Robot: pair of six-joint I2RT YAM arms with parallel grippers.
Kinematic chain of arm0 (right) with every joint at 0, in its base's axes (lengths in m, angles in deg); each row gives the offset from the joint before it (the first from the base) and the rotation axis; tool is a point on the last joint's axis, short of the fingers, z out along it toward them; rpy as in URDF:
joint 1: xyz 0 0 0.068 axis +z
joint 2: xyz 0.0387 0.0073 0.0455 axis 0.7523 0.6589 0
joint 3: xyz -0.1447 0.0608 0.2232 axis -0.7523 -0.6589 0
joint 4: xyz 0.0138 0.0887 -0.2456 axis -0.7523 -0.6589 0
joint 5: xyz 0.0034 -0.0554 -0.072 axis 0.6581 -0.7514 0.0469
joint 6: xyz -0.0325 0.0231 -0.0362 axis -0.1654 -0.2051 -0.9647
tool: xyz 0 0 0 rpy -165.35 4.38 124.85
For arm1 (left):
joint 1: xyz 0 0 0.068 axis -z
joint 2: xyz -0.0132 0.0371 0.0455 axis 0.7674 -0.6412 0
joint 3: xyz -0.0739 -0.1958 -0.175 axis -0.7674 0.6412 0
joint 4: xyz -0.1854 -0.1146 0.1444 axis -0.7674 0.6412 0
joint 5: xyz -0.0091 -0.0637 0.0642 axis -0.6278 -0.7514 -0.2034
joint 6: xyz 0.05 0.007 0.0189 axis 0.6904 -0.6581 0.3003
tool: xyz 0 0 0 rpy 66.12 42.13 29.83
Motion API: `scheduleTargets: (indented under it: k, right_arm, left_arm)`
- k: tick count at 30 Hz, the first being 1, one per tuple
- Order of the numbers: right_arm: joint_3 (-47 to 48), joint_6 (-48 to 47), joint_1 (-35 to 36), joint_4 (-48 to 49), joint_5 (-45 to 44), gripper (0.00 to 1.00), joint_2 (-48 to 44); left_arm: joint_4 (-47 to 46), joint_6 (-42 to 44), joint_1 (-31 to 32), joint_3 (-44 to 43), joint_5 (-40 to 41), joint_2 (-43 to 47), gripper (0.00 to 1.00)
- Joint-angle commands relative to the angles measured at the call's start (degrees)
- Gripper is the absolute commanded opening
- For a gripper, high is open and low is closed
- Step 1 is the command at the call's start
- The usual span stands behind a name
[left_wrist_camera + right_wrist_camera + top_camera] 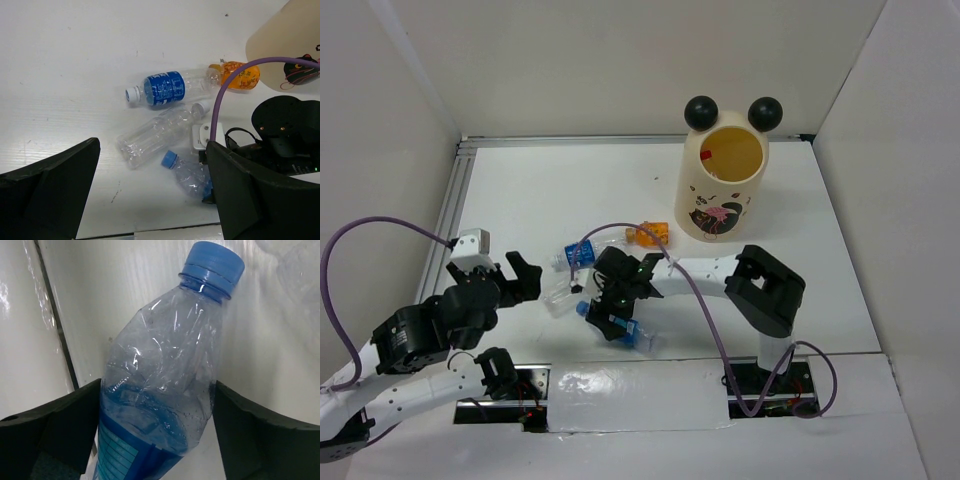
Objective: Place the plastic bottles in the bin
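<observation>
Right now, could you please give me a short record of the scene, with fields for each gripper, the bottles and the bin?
left gripper: open, empty
right gripper: closing on the blue-capped bottle
loose on table: blue-labelled bottle, clear bottle, orange bottle, all lying down
bin: upright, beyond the orange bottle

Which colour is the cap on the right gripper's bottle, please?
Blue cap on that bottle; right wrist view.
</observation>
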Motion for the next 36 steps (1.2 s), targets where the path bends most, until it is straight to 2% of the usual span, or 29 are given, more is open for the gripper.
scheduleTargets:
  k: [1,2,3,5,7,11,13,14,17,21,22,25,26,29,31,32,36]
  right_arm:
    - [1.55,0.4,0.64,1.77,-2.12,0.84,2.72]
    - [2.08,-0.73,0.64,0.9,-0.28,0.76,2.72]
    - [2.09,-1.7,0.64,-0.59,0.69,0.56,2.72]
    - [2.79,-4.95,0.64,-2.35,4.2,0.31,0.97]
    - [2.79,-8.98,0.64,-5.68,6.58,0.12,-0.87]
    - [2.18,-19.8,0.64,-15.0,13.96,0.11,-10.53]
    - [2.18,-24.62,-0.32,-18.95,15.46,0.07,-15.01]
    - [2.18,-25.96,-2.33,-19.93,17.21,0.03,-19.64]
    - [6.2,-28.42,-6.73,-21.26,18.02,0.03,-26.71]
    - [14.55,-29.83,-19.82,-18.46,19.15,0.03,-31.37]
    - [15.61,-30.45,-22.36,-16.8,19.16,0.03,-32.34]
    - [14.93,-30.98,-32.74,-2.15,20.92,0.0,-36.38]
    - [12.66,-30.98,-34.94,7.21,20.92,0.0,-37.87]
    - [10.18,-30.45,-41.71,21.31,20.3,0.0,-36.93]
    - [10.18,-29.32,-46.54,25.65,21.17,0.0,-35.26]
    - [10.18,-28.27,-47.95,30.2,21.18,0.0,-34.55]
    - [8.15,-28.34,-52.18,38.31,21.18,0.04,-30.6]
  left_arm:
    - [1.02,-1.15,0.17,-1.33,0.58,0.08,1.0]
    - [1.02,-1.15,0.17,-1.33,0.58,0.08,1.0]
    - [1.02,-1.15,0.17,-1.33,0.58,0.6,1.0]
    - [1.02,-1.15,0.17,-1.33,0.58,0.61,1.0]
    - [0.5,-1.15,0.17,-0.8,0.06,0.61,1.0]
    - [-1.79,1.84,0.17,-0.28,-1.26,0.61,1.0]
    - [-3.54,2.63,0.17,-0.28,-1.79,0.61,1.0]
    - [-4.25,3.24,0.17,0.42,-1.8,0.0,1.0]
    - [-6.97,3.78,0.17,2.09,-2.5,-0.62,1.0]
    - [-10.22,4.3,0.17,5.69,-4.07,-3.6,1.0]
    - [-11.1,4.83,0.17,6.31,-4.69,-5.0,1.0]
    - [-14.09,4.83,0.17,7.89,-7.85,-7.64,1.0]
    - [-14.1,4.83,-0.44,7.9,-9.16,-9.57,1.0]
    - [-16.29,4.83,-1.5,8.43,-11.54,-12.04,1.0]
    - [-17.43,4.83,-2.03,8.95,-12.69,-13.28,1.0]
    - [-18.22,4.83,-2.64,8.95,-13.91,-14.15,1.0]
    - [-18.75,1.68,-3.78,10.26,-16.99,-15.92,1.0]
